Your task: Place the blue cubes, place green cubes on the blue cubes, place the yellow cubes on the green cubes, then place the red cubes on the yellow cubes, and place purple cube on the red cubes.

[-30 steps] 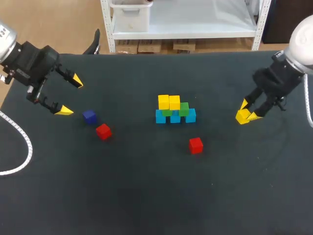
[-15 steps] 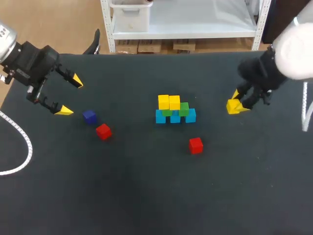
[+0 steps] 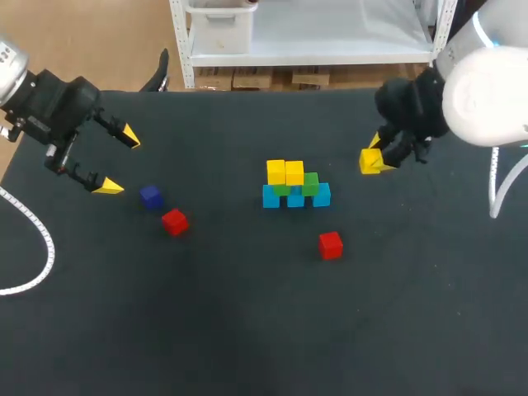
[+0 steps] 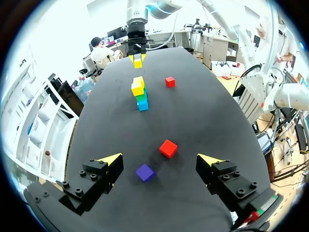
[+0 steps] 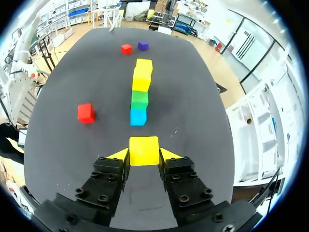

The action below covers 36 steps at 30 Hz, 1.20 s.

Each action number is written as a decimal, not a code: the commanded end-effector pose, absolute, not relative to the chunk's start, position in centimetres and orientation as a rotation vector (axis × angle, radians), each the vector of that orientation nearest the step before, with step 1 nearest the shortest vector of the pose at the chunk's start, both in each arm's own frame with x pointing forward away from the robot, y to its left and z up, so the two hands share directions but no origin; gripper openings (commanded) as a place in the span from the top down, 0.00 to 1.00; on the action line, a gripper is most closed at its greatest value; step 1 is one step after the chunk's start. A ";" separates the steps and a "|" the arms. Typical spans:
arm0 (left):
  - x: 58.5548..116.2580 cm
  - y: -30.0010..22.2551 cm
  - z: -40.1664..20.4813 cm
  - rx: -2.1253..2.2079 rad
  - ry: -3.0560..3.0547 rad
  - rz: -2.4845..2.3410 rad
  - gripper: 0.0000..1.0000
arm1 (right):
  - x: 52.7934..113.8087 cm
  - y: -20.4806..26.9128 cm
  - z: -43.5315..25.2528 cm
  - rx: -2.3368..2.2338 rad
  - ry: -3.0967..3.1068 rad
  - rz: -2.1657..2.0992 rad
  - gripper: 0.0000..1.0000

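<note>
Over the last second my right claw (image 3: 375, 157) has swung in toward the stack (image 3: 294, 186). It has carried its yellow cube (image 5: 144, 150) from well out on the right-arm side to a spot near the stack. None of the loose cubes on the table (image 3: 247, 330) has shifted, and my left claw (image 3: 119, 162) has held its place.

As I judge progress, the blue cubes (image 3: 322, 195) sit in a row at the bottom with green cubes (image 3: 310, 183) resting on them. Two yellow cubes (image 3: 285, 172) stand side by side on top. The green at the end of the stack nearest my right claw shows a bare top, so the yellow layer looks unfinished. The cube I carry probably belongs there.

The red and purple layers are not begun. One red cube (image 3: 330, 245) lies on the table near the stack, on the camera side. A second red cube (image 3: 173, 221) and the purple cube (image 3: 150, 195) lie well apart from the stack on its left-arm side, close to each other.

My right claw is pinching the yellow cube, with a finger pressed to each of two opposite faces. From the wrist, the stack stands straight ahead of the held cube, end-on and apart from it. My left claw is spread wide with nothing in it. The purple cube and second red cube lie ahead of it, between it and the stack.
</note>
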State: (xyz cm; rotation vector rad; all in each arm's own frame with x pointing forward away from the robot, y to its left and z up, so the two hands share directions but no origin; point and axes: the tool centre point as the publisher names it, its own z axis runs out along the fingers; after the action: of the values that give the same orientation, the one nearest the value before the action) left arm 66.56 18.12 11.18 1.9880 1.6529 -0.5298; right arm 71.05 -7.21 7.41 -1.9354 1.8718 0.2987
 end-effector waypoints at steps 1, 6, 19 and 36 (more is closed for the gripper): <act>66.7 18.2 11.1 1.990 1.649 -0.532 0.00 | 71.9 -5.7 7.7 -1.943 1.877 0.312 1.00; 66.7 18.2 11.1 1.990 1.649 -0.532 0.00 | 72.1 -4.7 7.7 -1.921 1.914 0.314 1.00; 66.7 18.2 11.1 1.990 1.649 -0.532 0.00 | 71.3 -2.0 7.2 -1.874 1.941 0.317 1.00; 66.7 18.2 11.1 1.990 1.649 -0.532 0.00 | 70.4 0.3 7.0 -1.889 1.931 0.334 1.00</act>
State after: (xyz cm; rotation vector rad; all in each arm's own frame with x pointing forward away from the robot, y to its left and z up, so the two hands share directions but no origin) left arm 66.56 18.12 11.19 1.9882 1.6532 -0.5298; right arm 70.32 0.00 7.04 -1.8878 1.9288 0.3371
